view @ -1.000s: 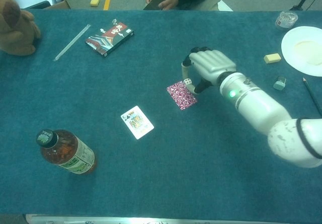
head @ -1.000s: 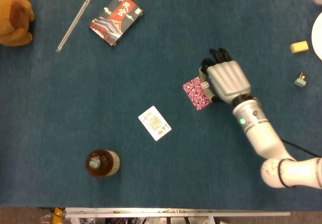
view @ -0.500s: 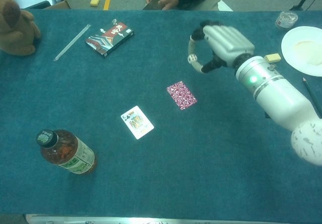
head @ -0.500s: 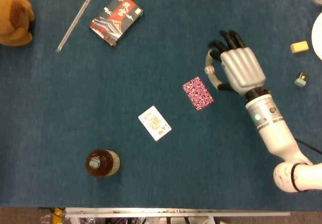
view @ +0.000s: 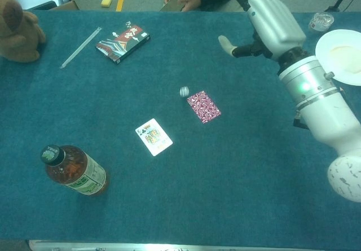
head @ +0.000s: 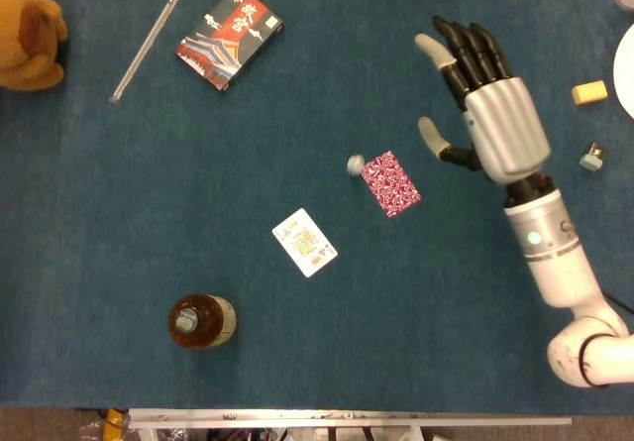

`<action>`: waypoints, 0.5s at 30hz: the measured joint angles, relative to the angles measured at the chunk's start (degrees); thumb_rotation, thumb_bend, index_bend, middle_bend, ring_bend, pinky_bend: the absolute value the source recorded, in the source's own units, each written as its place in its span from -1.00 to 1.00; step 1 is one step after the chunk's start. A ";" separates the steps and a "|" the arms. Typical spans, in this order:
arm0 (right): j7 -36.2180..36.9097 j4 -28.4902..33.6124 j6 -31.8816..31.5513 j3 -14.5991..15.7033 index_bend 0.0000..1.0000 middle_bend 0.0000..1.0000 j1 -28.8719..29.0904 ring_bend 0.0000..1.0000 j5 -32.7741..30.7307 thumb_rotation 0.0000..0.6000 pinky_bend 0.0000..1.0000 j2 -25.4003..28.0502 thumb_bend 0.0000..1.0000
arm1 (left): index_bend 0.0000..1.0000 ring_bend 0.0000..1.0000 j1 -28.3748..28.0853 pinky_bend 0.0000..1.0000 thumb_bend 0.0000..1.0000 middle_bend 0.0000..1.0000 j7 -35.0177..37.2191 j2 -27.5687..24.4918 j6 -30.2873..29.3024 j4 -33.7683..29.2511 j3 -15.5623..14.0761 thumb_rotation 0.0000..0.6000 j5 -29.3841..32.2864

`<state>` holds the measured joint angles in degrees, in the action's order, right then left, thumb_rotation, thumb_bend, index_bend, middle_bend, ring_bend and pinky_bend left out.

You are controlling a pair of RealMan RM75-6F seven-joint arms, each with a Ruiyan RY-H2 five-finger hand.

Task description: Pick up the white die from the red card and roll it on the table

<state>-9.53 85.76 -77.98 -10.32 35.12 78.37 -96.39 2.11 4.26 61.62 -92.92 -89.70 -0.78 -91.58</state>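
— Looking down from the head view, where is the white die [head: 356, 165]?
— On the blue surface [head: 198, 223], just beside the upper left corner of the red card [head: 389, 183]. It shows as a small blurred blob, so I cannot tell which face is up or whether it touches the card's edge.

— And the right hand [head: 490, 114]?
— Well apart from the die, above and to the right of the card. Its fingers [head: 466, 45] are stretched out and spread, thumb off to the side, with nothing between them.

— Does the chest view add anything?
— It shows the right hand [view: 265, 22] raised high off the surface, near the far edge, which the top-down view hides. The die [view: 184, 91] again sits just left of the card [view: 203, 106]. A person's hand [view: 183, 0] shows beyond the far edge, unseen from the head.

— Other things?
— A face-up playing card [head: 304, 242], a bottle [head: 201, 321], a card box [head: 229, 37], a clear rod [head: 145, 48] and a plush toy [head: 28, 30] at the left. The left hand appears in neither view.
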 measured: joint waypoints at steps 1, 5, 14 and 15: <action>-0.32 0.40 0.07 0.04 -1.00 -0.94 -0.24 -1.00 -0.05 1.00 -1.00 0.49 -0.32 | -0.44 -0.74 -0.01 -0.81 -0.47 -0.58 0.00 0.00 0.02 0.01 0.00 1.00 0.00; -2.58 2.56 0.79 0.48 -1.00 -0.92 -1.29 -1.00 -0.81 1.00 -1.00 2.88 -0.32 | -0.44 -0.74 -0.03 -0.81 -0.47 -0.58 0.03 0.03 0.07 -0.03 -0.02 1.00 -0.03; -11.43 11.50 2.56 2.52 -1.00 -0.85 -5.20 -1.00 -6.83 1.00 -1.00 11.46 -0.32 | -0.44 -0.74 -0.30 -0.81 -0.47 -0.58 0.12 0.07 0.64 0.23 0.16 1.00 0.42; -12.32 12.96 2.41 2.81 -1.00 -0.85 -6.04 -1.00 -7.81 1.00 -1.00 12.76 -0.32 | -0.44 -0.74 -0.39 -0.81 -0.47 -0.58 0.13 0.06 0.77 0.24 0.25 1.00 0.55</action>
<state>-21.84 98.72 -75.57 -7.51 29.08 70.56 -83.64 1.72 4.39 61.68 -92.14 -89.46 -0.54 -91.03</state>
